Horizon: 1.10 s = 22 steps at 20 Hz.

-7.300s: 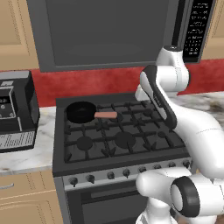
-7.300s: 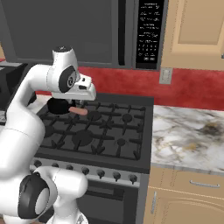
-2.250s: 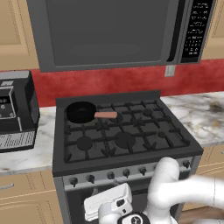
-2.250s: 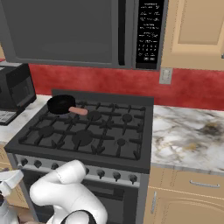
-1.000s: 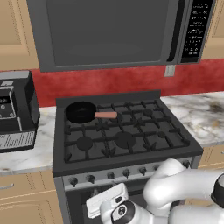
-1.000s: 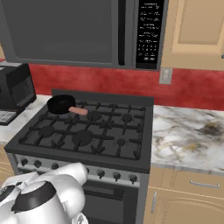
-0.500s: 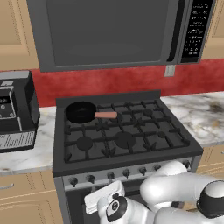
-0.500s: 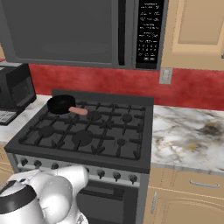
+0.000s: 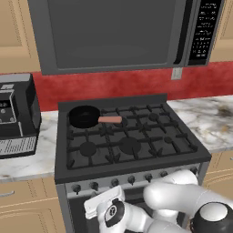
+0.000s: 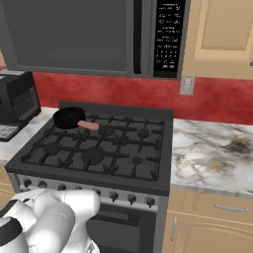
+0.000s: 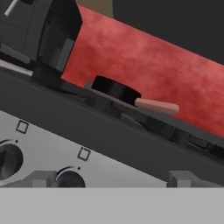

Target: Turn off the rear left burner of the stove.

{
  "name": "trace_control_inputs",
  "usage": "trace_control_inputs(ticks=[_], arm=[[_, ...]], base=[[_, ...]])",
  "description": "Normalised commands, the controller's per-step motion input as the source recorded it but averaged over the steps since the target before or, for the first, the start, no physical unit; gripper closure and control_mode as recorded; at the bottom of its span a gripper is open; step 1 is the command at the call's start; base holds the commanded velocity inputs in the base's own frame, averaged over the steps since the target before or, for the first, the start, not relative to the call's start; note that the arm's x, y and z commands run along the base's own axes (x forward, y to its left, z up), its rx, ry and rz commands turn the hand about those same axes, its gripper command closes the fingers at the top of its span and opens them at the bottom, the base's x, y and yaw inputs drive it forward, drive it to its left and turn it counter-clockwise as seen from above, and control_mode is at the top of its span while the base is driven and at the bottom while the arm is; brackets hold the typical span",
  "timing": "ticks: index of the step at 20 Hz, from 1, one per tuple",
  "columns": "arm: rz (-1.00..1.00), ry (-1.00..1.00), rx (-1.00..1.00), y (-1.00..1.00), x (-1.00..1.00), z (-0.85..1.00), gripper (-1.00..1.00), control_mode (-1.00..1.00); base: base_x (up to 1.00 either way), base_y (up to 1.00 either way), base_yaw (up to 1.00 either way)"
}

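1. The arm has swung down from above the grates and now folds low in front of the stove (image 9: 132, 150), its end effector (image 11: 107, 183) level with the silver knob strip (image 11: 100, 162)
2. In the hand view two grey fingertips (image 11: 41, 178) stand well spread, and a dark round knob (image 11: 70, 179) sits between them, not yet pinched
3. I judge the reach nearly done; gripping and turning remain
4. The rear left burner (image 9: 84, 119) lies at the stove's far left corner, under a matte black skillet (image 9: 83, 116) with a salmon-pink handle
5. Grates look like rough cast iron; the desk (image 9: 214, 116) is glossy veined marble
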Motion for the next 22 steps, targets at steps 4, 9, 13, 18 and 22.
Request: trace_control_inputs(ticks=[4, 9, 13, 18, 22], arm=[[0.00, 0.00, 0.00, 0.02, 0.19, -0.19, -1.00, -1.00], [0.00, 0.00, 0.00, 0.00, 0.12, -0.25, -1.00, -1.00], [0.00, 0.00, 0.00, 0.00, 0.11, -0.12, -1.00, -1.00], [0.00, 0.00, 0.00, 0.05, 0.11, -0.10, -1.00, -1.00], [0.00, 0.00, 0.00, 0.04, 0.16, -0.18, -1.00, -1.00]], base=[[0.00, 0.00, 0.00], [0.00, 0.00, 0.00], [0.00, 0.00, 0.00], [0.00, 0.00, 0.00], [0.00, 0.00, 0.00]])
